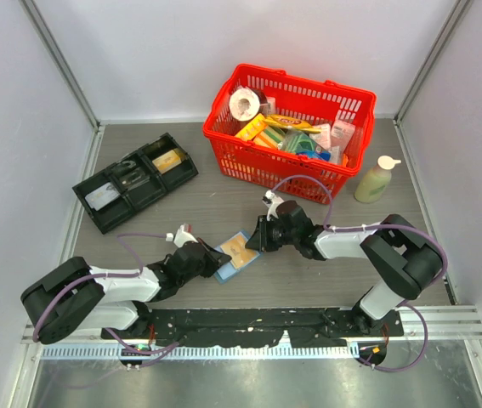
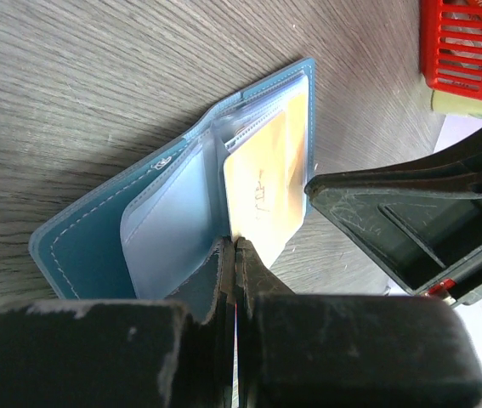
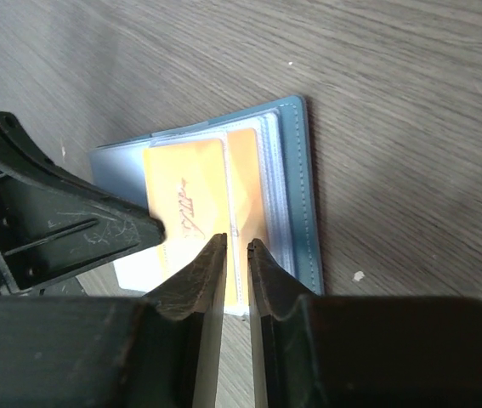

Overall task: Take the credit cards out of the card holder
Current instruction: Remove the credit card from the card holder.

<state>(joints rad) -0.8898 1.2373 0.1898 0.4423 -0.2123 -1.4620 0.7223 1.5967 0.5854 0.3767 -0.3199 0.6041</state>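
The card holder (image 1: 227, 273) lies open on the table between the arms, a blue bifold (image 2: 87, 255) with clear pockets (image 3: 296, 187). An orange credit card (image 1: 241, 248) with dark handwriting sits at its pockets (image 2: 266, 187), partly outside the clear sleeve (image 3: 185, 195). My left gripper (image 1: 218, 255) is shut, its tips (image 2: 235, 245) pinching the holder's near edge where the pale blue panel meets the card. My right gripper (image 1: 253, 240) comes from the other side. Its jaws (image 3: 237, 245) stand a narrow gap apart over the card and the sleeve's edge.
A red basket (image 1: 287, 174) full of goods stands at the back right. A pale lotion bottle (image 1: 375, 180) is beside it. A black compartment tray (image 1: 134, 180) holding a few flat items sits at the back left. Each wrist view shows the other gripper's finger (image 2: 394, 221) (image 3: 53, 229) close by.
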